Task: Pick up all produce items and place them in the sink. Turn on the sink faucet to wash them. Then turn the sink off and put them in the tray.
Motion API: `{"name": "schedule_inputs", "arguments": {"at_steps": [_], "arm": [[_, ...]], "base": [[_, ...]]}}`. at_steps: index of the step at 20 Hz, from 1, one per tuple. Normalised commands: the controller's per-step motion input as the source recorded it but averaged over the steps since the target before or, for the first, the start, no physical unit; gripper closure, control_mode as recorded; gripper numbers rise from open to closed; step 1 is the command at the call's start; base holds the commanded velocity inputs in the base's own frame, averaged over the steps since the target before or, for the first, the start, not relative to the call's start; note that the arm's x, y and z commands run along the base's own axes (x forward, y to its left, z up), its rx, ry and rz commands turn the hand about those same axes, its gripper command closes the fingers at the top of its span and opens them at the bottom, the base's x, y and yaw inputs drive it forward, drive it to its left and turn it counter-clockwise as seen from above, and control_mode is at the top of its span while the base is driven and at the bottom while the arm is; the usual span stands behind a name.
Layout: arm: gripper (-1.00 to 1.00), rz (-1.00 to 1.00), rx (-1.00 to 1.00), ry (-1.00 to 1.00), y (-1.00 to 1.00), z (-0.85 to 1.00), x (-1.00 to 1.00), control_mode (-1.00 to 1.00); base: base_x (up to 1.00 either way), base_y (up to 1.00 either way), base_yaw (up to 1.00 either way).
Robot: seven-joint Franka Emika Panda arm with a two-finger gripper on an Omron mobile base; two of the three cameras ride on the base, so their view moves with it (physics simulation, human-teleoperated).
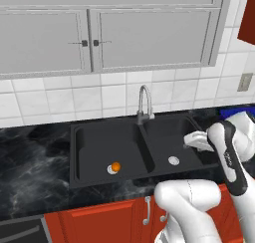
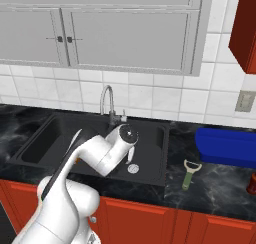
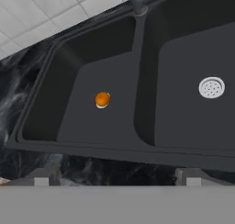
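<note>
Orange fruit [image 1: 115, 166] below raised gripper [image 1: 191, 140]

Orange fruit [image 3: 103, 99] on left-basin drain of black sink [image 3: 137, 140]; right drain [image 3: 211, 87] bare.

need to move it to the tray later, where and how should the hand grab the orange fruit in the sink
Grip the orange fruit across its widest middle, coming straight down from above. It is round and sits on the drain in the left basin of the sink, whose walls block side approaches.
</note>
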Motion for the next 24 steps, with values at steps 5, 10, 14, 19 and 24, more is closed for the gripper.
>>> {"name": "schedule_inputs", "arguments": {"at_steps": [5,10,14,19,24], "arm": [[-1.0,0.11,0.11,-0.03,-0.25,0.33,0.28,-1.0],[-1.0,0.12,0.0,-0.09,-0.03,0.05,0.29,-1.0],[-1.0,0.13,0.0,-0.14,0.0,0.0,0.31,-1.0],[-1.0,0.1,0.0,-0.22,0.0,0.0,0.27,-1.0],[-1.0,0.01,0.0,-0.18,0.0,0.0,0.25,-1.0]], "base": [[0.0,0.0,0.0],[0.0,0.0,0.0],[0.0,0.0,0.0],[0.0,0.0,0.0],[0.0,0.0,0.0]]}}
